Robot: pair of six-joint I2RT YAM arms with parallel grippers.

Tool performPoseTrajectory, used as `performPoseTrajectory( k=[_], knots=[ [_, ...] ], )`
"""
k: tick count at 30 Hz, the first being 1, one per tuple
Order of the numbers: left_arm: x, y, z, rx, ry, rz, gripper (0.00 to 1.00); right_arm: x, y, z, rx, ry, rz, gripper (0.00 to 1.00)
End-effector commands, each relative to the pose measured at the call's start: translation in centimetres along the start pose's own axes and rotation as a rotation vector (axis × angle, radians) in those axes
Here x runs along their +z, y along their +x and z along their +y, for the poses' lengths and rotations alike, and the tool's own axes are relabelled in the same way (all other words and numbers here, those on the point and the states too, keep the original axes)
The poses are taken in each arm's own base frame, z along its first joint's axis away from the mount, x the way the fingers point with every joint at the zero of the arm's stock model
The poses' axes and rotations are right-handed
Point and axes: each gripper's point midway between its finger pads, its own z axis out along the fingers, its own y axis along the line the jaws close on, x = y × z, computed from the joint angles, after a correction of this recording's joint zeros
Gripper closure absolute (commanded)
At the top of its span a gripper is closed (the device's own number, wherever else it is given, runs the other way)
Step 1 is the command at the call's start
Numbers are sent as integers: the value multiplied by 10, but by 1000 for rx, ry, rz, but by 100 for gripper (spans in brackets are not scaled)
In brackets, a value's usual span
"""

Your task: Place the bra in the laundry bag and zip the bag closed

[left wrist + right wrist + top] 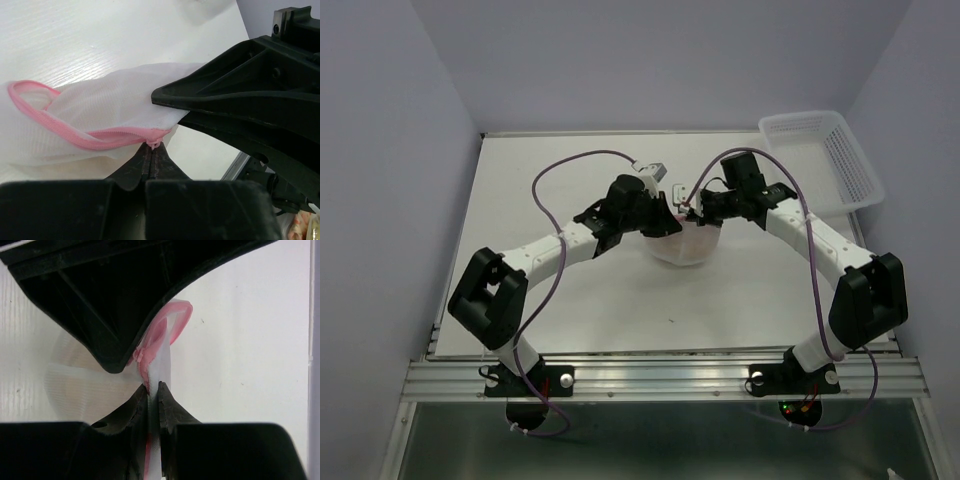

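The laundry bag (pixel 684 246) is a white mesh pouch with a pink zipper band, at the table's middle between both grippers. My left gripper (pixel 152 147) is shut on the pink zipper pull (pixel 154 143) at the bag's rim. The bag's mesh (pixel 105 102) spreads beyond it, and the pink band (pixel 35 100) loops open at the left. My right gripper (pixel 154 386) is shut on the bag's mesh edge and pink band (pixel 160 342). The left gripper's black fingers (pixel 110 300) sit close above it. The bra is not plainly seen; a faint peach tint (pixel 85 390) shows through the mesh.
A rigid white slotted basket (pixel 823 156) stands at the back right corner. My right gripper's small white mount shows just behind the grippers. Purple cables arch over both arms. The table's near edge is a metal rail (pixel 660 372).
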Motion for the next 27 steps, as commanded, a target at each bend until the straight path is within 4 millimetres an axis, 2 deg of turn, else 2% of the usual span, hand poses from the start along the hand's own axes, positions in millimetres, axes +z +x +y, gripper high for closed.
performPoseTrajectory(
  k=[1,10,13,15,18,22,23,24,25,27],
  knots=[
    [-19,6,19,-4,-100,2,100,-15,-7,-15,-178,69,10,99],
    [-40,9,59,-94,-192,-10,100,-21,2,-5,-204,52,-13,99],
    [-40,20,95,-150,-271,-6,100,-28,-7,4,-225,43,-49,99],
    [-41,25,106,-176,-288,-1,100,-30,-10,9,-234,37,-66,99],
    [-40,27,112,-202,-276,-7,100,-34,-10,16,-241,33,-82,99],
    [-43,12,104,-186,-257,-41,100,-35,1,18,-199,31,-68,99],
    [-45,5,97,-178,-236,-54,100,-34,1,16,-187,33,-67,92],
    [-46,2,91,-172,-220,-59,100,-31,3,15,-144,28,-63,77],
    [-49,-7,82,-165,-201,-79,100,-30,1,13,-118,27,-73,44],
    [-51,-13,71,-161,-183,-92,100,-28,-7,6,-47,24,-99,32]
  ],
)
